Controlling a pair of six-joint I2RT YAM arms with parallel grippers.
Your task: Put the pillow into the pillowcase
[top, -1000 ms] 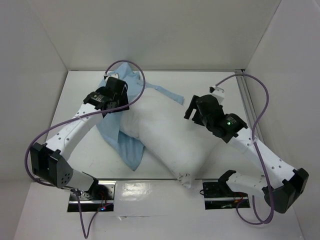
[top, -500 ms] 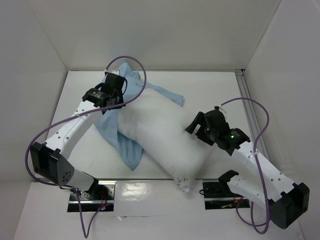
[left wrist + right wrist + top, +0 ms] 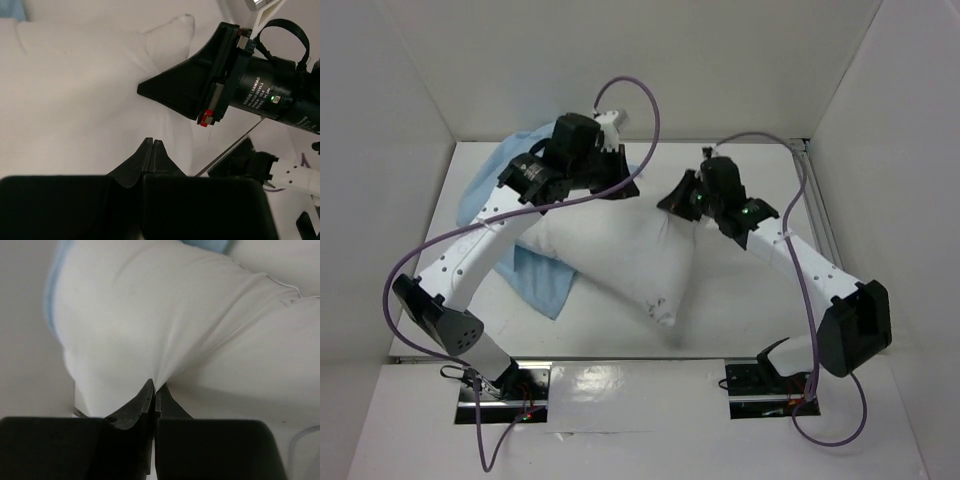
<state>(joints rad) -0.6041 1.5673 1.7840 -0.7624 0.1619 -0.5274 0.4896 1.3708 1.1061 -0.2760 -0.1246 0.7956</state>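
Pillow (image 3: 610, 250): middle of the table (image 3: 760, 300), its left part lying over the pillowcase (image 3: 535, 285).
Long axis: roughly left to right; one corner points to the near edge.
Free room: bare table on the right and near side; walls are close behind.
Right gripper (image 3: 154, 387): closed, pinching pillow cloth.
Left gripper (image 3: 151, 145): fingers together above the pillow, not touching it.

White print on the black motor (image 3: 265, 92) behind the right gripper (image 3: 145, 90) reads "DAMIAO". The smaller lines beside it are too fine to read. Nothing else is legible.
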